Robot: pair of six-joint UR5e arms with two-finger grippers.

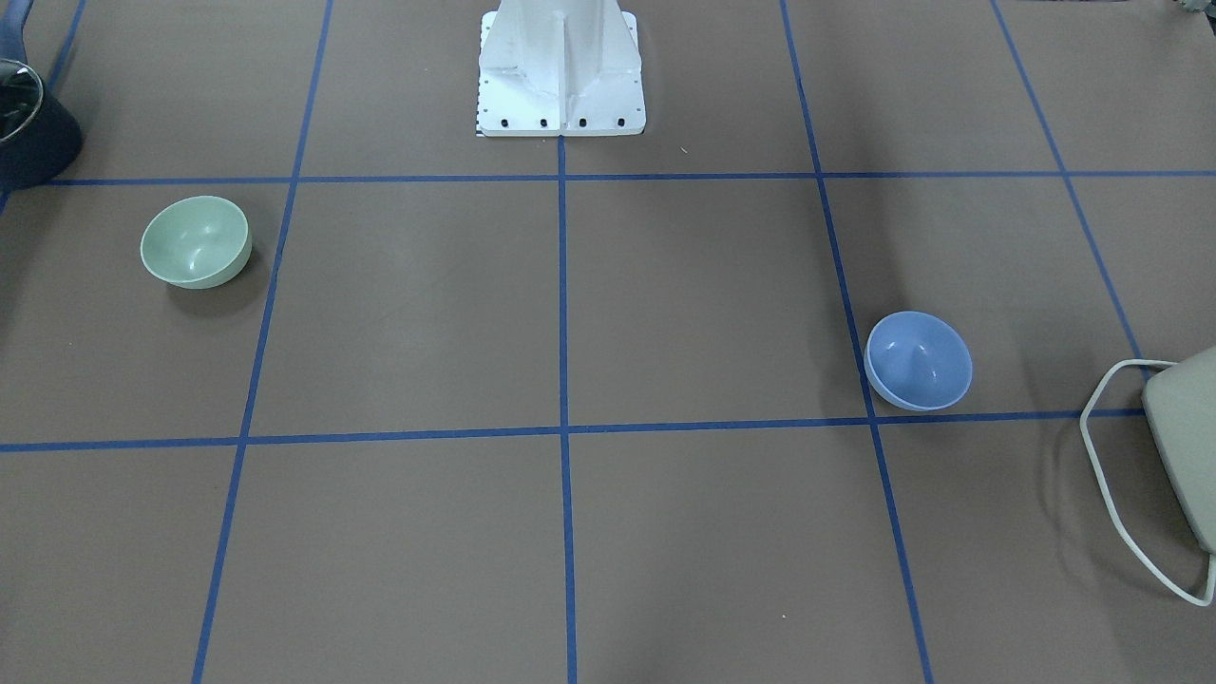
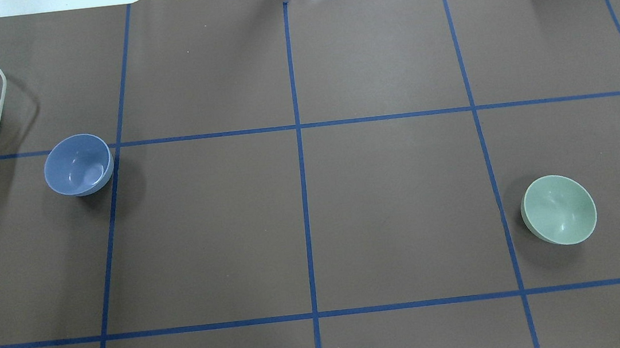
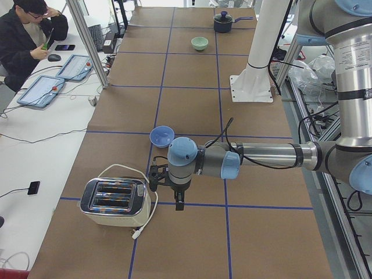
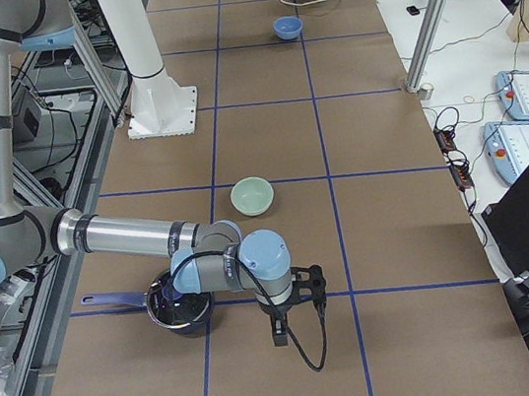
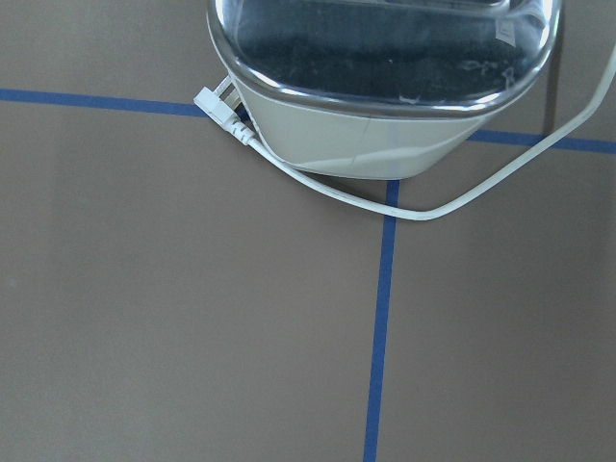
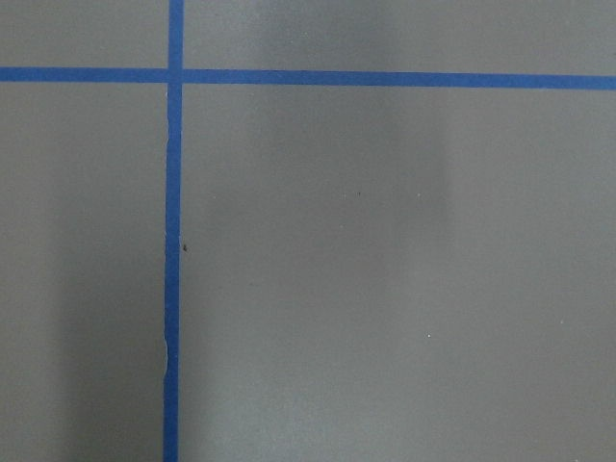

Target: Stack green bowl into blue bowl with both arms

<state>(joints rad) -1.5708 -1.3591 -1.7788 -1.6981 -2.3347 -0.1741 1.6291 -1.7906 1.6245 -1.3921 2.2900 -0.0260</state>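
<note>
— Two bowls on the surface (image 1: 665,313). Where exactly?
— Well apart. Over at the robot's right end, the green bowl (image 1: 196,241), upright, not far from a dark pot (image 4: 179,308). Toward the left end, the blue bowl (image 1: 919,361), upright too, just beside a crossing of blue tape lines, near the toaster (image 3: 114,202).
— And each claw?
— Well above the surface, pointing down, apart from both bowls: left claw (image 3: 178,200) just beside the toaster, right claw (image 4: 280,330) near the pot. Seen only from the side, so cannot tell how far open either.
</note>
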